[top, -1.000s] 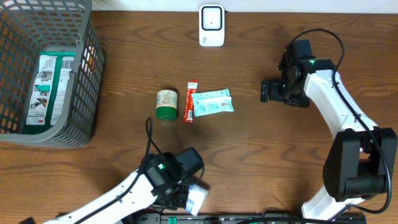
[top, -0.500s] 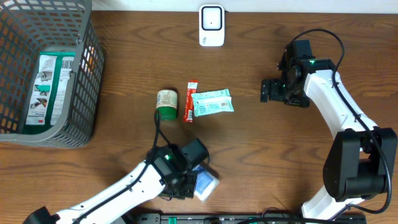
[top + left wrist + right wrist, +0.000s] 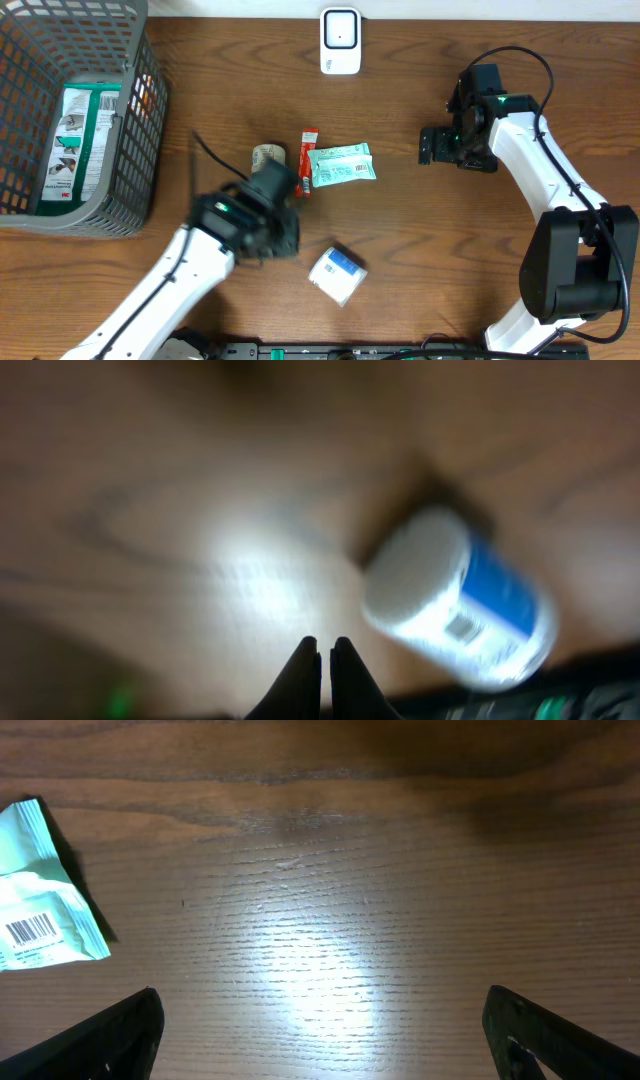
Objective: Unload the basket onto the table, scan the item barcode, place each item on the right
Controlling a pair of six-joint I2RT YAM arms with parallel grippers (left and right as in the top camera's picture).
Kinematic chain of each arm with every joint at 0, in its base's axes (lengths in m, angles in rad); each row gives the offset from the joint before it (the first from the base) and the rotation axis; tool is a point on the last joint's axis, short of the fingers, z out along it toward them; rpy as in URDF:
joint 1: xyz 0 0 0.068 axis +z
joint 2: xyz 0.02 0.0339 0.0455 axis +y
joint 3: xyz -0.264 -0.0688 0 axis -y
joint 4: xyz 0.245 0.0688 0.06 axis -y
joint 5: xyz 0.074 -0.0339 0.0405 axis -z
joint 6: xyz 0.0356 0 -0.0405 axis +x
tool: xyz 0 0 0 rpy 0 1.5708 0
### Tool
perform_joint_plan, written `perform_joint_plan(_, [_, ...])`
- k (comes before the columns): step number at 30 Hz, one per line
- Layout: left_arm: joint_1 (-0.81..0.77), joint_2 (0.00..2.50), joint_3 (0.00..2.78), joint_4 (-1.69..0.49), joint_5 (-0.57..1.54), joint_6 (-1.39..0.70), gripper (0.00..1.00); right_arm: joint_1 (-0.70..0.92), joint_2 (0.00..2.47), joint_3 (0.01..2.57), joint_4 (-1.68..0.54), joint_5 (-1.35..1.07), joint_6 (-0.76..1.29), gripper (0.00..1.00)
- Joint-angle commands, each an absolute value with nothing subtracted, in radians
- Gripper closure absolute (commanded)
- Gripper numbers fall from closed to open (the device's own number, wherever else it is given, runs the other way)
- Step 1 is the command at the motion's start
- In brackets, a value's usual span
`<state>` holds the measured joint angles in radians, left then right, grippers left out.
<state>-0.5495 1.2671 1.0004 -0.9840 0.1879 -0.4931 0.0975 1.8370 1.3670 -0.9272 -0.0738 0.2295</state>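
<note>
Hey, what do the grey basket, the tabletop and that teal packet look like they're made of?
Grey basket: looks like moulded plastic, matte, with open lattice walls. Tabletop: wood or wood-look laminate, brown grain lines with a soft sheen. Teal packet: probably thin plastic film, slightly shiny, a wrinkled flat pouch.

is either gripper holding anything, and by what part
Nothing is held. Left gripper: jaws shut, empty; the blue-and-white container lies free on the table. Right gripper: jaws open, empty.
</note>
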Motion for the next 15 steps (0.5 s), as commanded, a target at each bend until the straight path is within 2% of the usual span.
perform_joint_plan(1, [-0.445, 1.259, 1.089, -0.986, 0.165, -0.411, 0.92, 0.099, 1.824, 1.378, -0.928, -0.068, 0.228, 0.01])
perform_joint_plan(9, [-0.203, 1.261, 1.259, -1.003, 0.164, -0.314, 0.92, 0.099, 1.824, 1.378, -0.928, -0.068, 0.228, 0.01])
perform_joint_plan(15, [-0.105, 1.279, 1.38, -1.05, 0.164, -0.258, 0.92, 0.099, 1.824, 1.378, -0.877, -0.068, 0.228, 0.01])
